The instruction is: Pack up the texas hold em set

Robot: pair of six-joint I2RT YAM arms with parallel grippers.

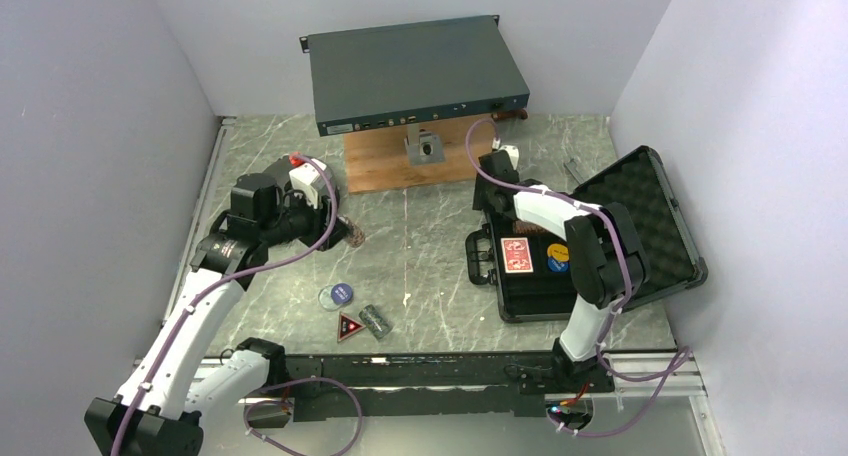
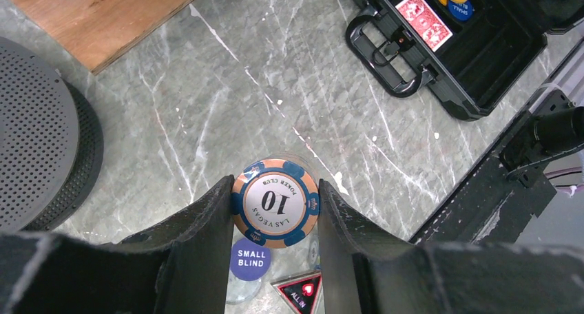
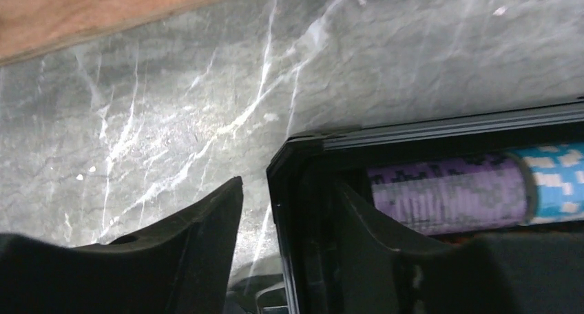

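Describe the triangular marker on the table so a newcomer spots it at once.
From the open black case on the right of the marble table, look left to three small pieces near the front rail. The triangular marker lies flat, just left of a short dark chip roll and nearer the rail than a round blue button. It alone is three-cornered, black with a red border.

Case (image 1: pixel 560 312) at right, deck (image 1: pixel 517 255) inside; button (image 1: pixel 337 295), triangle (image 1: pixel 350 328) and chip roll (image 1: pixel 376 321) lie left of it
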